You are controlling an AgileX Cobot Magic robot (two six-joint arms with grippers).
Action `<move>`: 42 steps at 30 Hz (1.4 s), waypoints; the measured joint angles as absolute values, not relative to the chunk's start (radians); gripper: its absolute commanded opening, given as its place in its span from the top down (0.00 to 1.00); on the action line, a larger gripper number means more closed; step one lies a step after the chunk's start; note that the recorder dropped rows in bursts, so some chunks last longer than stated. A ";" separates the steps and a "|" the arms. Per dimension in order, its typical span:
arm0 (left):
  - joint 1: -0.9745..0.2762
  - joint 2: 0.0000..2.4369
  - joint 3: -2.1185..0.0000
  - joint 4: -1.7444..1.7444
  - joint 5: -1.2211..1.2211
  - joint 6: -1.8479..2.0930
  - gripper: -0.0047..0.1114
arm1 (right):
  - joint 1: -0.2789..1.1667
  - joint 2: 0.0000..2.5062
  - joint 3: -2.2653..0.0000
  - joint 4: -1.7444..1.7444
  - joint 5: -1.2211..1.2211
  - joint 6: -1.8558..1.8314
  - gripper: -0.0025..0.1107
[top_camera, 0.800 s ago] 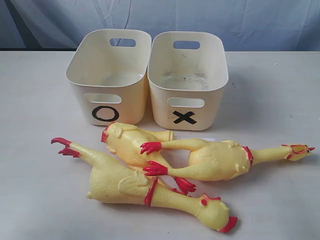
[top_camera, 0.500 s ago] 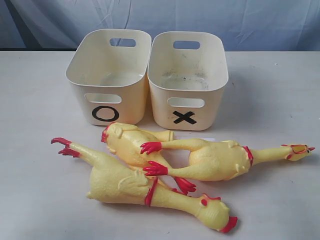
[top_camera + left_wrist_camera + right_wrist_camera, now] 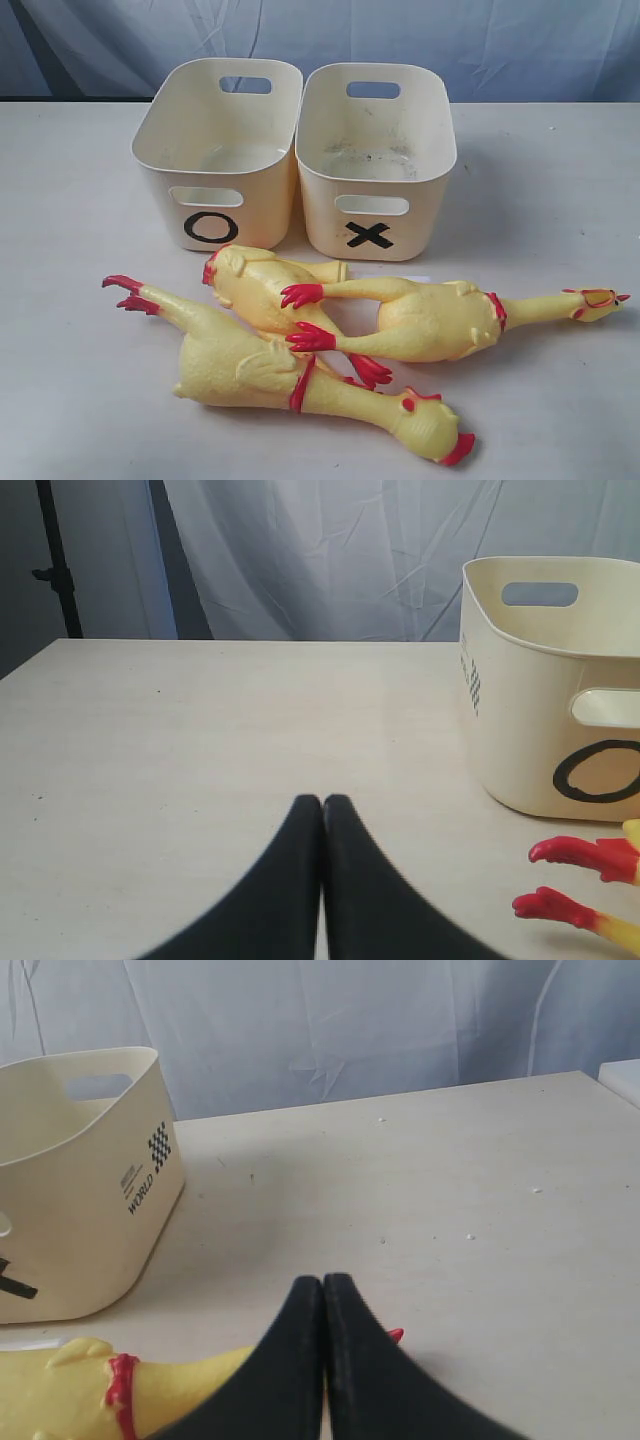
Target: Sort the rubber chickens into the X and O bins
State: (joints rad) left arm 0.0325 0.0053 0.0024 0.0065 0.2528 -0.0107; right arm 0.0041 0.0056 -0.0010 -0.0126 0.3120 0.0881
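Three pale-yellow rubber chickens lie piled on the table in front of two cream bins. The near chicken (image 3: 300,380) points its head toward the front right. A second chicken (image 3: 265,290) lies under the others, close to the bins. The third chicken (image 3: 440,315) stretches right, its head at the far right. The O bin (image 3: 215,150) stands at left, the X bin (image 3: 375,155) at right, both empty. Neither gripper shows in the exterior view. My left gripper (image 3: 322,802) is shut and empty, beside the O bin (image 3: 560,680) and red feet (image 3: 575,855). My right gripper (image 3: 322,1280) is shut and empty, near the X bin (image 3: 80,1180).
The pale tabletop (image 3: 70,200) extends on both sides of the bins and chickens. A wrinkled blue-white curtain (image 3: 400,30) hangs behind the table. A dark stand (image 3: 50,560) rises beyond the table's far left corner in the left wrist view.
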 measured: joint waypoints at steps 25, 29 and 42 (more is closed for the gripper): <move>0.033 0.005 0.002 0.007 0.253 -0.011 0.96 | 0.004 0.006 -0.001 0.027 0.277 0.088 0.99; 0.033 0.005 0.002 0.007 0.253 -0.011 0.96 | 0.004 0.006 -0.001 0.232 -0.202 0.138 0.99; 0.033 0.005 0.002 0.019 0.253 -0.011 0.96 | 0.002 0.066 -0.857 -0.326 -0.620 0.315 0.99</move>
State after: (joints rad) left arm 0.0325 0.0053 0.0024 0.0186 0.2528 -0.0107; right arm 0.0018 0.0656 -0.8574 -0.3261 -0.6204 0.3152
